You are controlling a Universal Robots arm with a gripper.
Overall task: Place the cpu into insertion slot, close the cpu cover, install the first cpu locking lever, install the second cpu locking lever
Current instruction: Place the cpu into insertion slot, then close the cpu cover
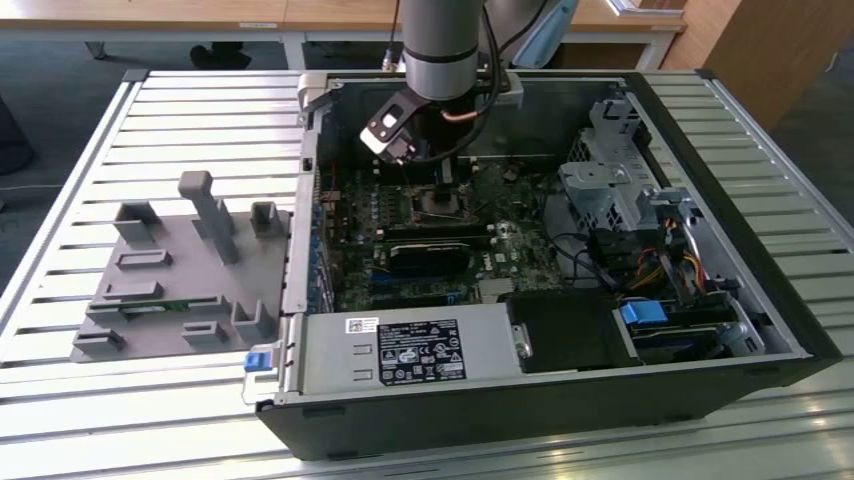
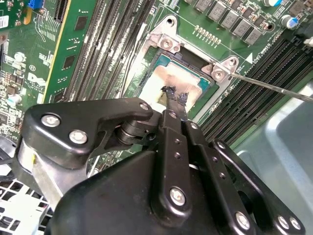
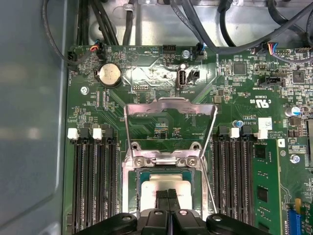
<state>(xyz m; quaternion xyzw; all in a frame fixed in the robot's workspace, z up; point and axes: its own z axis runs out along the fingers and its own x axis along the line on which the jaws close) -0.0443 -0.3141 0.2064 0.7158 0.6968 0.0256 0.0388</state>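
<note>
Directly under the narrow-pinched tool point(image 2: 173, 96), the cpu point(image 2: 155, 82) lies in the insertion slot point(image 2: 168, 43).

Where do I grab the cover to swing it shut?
Take the cover by its free cross edge with the small centre tab, the edge farthest from the hinge at the slot. It is swung open away from the cpu, so coming from above looks best, pinching that thin edge through the cut-out.

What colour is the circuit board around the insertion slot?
Green. The circuit board shows best in the first wrist view.
</note>
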